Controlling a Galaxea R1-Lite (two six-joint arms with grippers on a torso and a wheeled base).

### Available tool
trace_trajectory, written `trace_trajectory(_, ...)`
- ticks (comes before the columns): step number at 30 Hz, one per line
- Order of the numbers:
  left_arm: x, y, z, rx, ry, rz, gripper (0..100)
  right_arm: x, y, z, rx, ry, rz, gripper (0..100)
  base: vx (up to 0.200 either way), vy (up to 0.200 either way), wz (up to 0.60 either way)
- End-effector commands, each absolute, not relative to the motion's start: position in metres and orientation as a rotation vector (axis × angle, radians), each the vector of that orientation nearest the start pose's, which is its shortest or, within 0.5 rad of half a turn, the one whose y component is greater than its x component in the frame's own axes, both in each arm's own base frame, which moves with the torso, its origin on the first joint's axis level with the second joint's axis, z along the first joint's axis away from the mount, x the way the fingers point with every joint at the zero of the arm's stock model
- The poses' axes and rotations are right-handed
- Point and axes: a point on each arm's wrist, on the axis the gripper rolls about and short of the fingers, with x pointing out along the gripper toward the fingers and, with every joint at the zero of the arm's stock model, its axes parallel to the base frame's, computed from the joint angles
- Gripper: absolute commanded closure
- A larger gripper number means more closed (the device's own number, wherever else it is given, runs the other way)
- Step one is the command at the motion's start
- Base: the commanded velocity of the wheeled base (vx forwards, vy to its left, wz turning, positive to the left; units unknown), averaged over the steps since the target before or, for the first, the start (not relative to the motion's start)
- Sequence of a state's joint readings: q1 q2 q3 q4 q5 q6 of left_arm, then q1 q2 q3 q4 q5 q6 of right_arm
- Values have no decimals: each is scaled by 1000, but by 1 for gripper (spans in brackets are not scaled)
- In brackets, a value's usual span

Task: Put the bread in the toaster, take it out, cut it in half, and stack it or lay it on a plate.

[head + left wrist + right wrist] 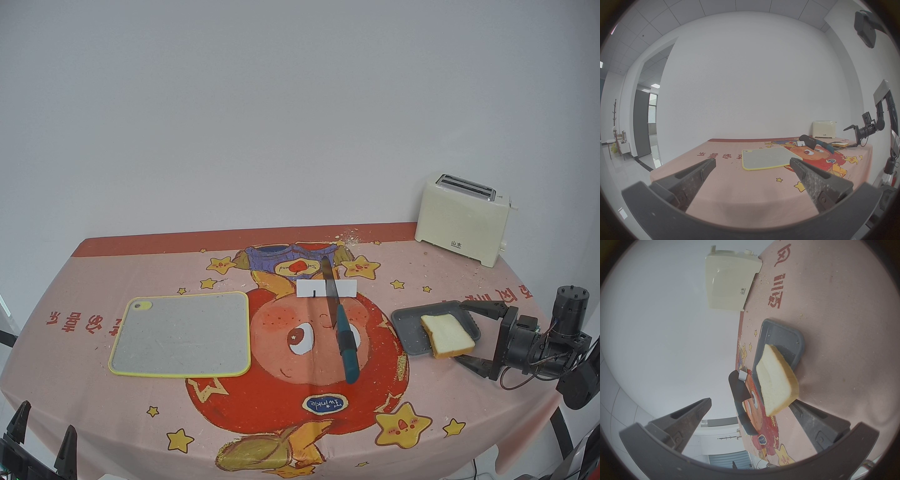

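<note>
The bread [447, 334] lies on the near right part of the grey tray [409, 325], tilted, with one side hanging over the tray's rim. The right gripper [469, 334] sits level with it, jaws spread wide, one finger on the far side of the slice and one on the near side, gripping nothing. I cannot tell whether the near finger touches the crust.

The slice looks soft, so a hard squeeze would likely dent or tear it. A pinch on the overhanging side alone may let it droop or slip. A finger that catches the rim could shove the light tray, and the table's [487, 400] right edge is near, so a pushed slice might end up on the floor.

The toaster [462, 219] stands at the far right corner, close to the table's far edge. Its slots are narrow, so a slice carried crooked would probably jam on top. The cloth between the tray and the toaster lies open, a short clear path.

The knife [340, 325] rests in the middle, blade propped on a white stand [312, 288], well left of that path. The cutting board [181, 334] lies further left. The left gripper [40, 437] hangs at the near left corner, jaws apart and holding nothing.
</note>
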State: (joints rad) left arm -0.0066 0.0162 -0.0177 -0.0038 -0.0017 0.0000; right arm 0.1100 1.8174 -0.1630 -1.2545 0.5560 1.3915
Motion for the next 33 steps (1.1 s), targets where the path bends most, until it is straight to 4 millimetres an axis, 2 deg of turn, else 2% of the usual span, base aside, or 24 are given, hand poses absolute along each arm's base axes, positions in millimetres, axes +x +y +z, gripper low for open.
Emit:
trace_trajectory(1, -22, 0, 76, 0, 8, -8, 0, 225, 37, 66, 1410, 812, 257, 0, 0, 0, 0)
trace_trajectory(4, -22, 0, 76, 0, 8, -8, 0, 227, 36, 61, 1412, 823, 240, 0, 0, 0, 0)
trace_trajectory(19, -22, 0, 76, 0, 8, -8, 0, 229, 38, 62, 1432, 799, 263, 0, 0, 0, 0)
trace_trajectory(20, -22, 0, 76, 0, 8, -8, 0, 229, 38, 62, 1436, 803, 259, 100, 0, 0, 0)
trace_trajectory(24, -22, 0, 76, 0, 8, -8, 0, 226, 37, 59, 1439, 820, 246, 100, 0, 0, 0)
trace_trajectory(29, -22, 0, 76, 0, 8, -8, 0, 219, 43, 44, 1424, 902, 207, 100, 0, 0, 0)
trace_trajectory(33, -22, 0, 76, 0, 8, -8, 0, 217, 44, 43, 1422, 909, 205, 100, 0, 0, 0)
